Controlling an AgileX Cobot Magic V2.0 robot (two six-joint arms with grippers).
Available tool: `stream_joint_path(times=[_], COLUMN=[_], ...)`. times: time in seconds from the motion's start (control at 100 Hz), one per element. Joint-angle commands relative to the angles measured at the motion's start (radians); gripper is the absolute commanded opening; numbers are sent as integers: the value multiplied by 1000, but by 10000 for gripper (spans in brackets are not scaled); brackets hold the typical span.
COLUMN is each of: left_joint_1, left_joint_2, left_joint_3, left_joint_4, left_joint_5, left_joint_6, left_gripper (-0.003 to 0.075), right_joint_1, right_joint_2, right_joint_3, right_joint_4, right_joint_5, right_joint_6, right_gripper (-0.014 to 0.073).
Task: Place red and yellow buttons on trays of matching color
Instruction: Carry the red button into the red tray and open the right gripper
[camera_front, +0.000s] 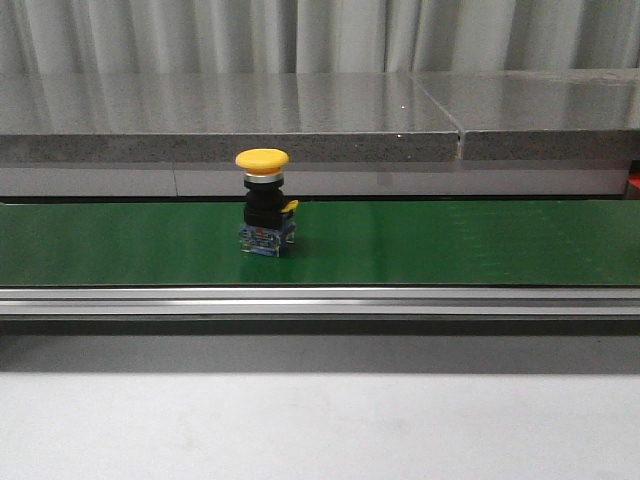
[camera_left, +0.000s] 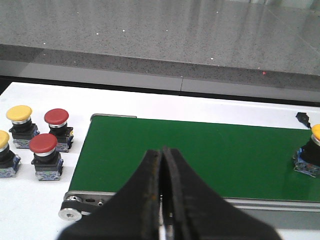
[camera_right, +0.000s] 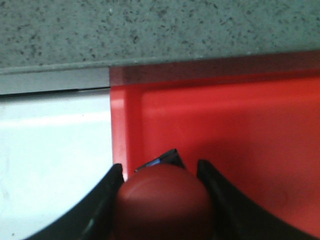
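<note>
My right gripper (camera_right: 159, 166) is shut on a red button (camera_right: 162, 200), its fingers flanking the round cap, just inside the corner of the red tray (camera_right: 235, 125). In the front view a yellow button (camera_front: 263, 200) stands upright on the green belt (camera_front: 450, 240), left of centre, and it shows again at the edge of the left wrist view (camera_left: 311, 157). My left gripper (camera_left: 161, 152) is shut and empty above the belt's near end. Beside that end stand two red buttons (camera_left: 56, 120) and two yellow ones (camera_left: 20, 116). The yellow tray is out of view.
A grey stone ledge (camera_front: 230, 120) runs behind the belt. An aluminium rail (camera_front: 320, 300) edges the belt's front. The white tabletop (camera_right: 55, 150) borders the red tray's rim. Neither arm shows in the front view.
</note>
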Motion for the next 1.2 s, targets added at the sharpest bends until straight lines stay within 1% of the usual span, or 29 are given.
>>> stream_joint_path(times=[0.0, 0.31, 0.38, 0.43, 0.49, 0.52, 0.55, 0.57, 0.61, 0.67, 0.73, 0.77, 1.02, 1.19], left_joint_1=[-10, -10, -10, -10, -10, -10, -10, -10, -10, -10, -10, -10, -10, -10], left_joint_2=[7, 7, 7, 7, 7, 7, 7, 7, 7, 7, 7, 7, 7, 7], left_joint_3=[-27, -27, -27, -27, -27, -27, -27, -27, -27, -27, -27, -27, -27, -27], left_joint_4=[-2, -2, -2, -2, -2, -2, -2, -2, -2, -2, -2, -2, -2, -2], left_joint_5=[-73, -73, -73, -73, -73, -73, -73, -73, -73, -73, -73, -73, -73, -73], left_joint_6=[-1, -1, -1, -1, -1, -1, -1, -1, -1, -1, -1, -1, -1, -1], left_gripper=[-19, -19, -19, -19, -19, -19, -19, -19, -19, -19, -19, -19, -19, -19], right_joint_1=[-7, -28, -30, -31, -31, -31, -31, -31, -31, -31, -31, -31, -31, -30], right_joint_2=[-33, 23, 23, 23, 23, 23, 23, 23, 23, 23, 23, 19, -46, -135], right_joint_3=[-57, -68, -68, -68, -68, -68, -68, -68, -68, -68, -68, -68, -70, -70], right_joint_4=[-23, -25, -24, -21, -4, 1, 6, 9, 12, 16, 17, 17, 21, 35], right_joint_5=[-28, -14, -19, -22, -22, -22, -23, -26, -33, -38, -45, -48, -63, -29], right_joint_6=[-12, -12, -12, -12, -12, -12, -12, -12, -12, -12, -12, -12, -12, -12], right_gripper=[48, 48, 71, 122, 239, 281, 353, 381, 468, 543, 593, 608, 608, 603])
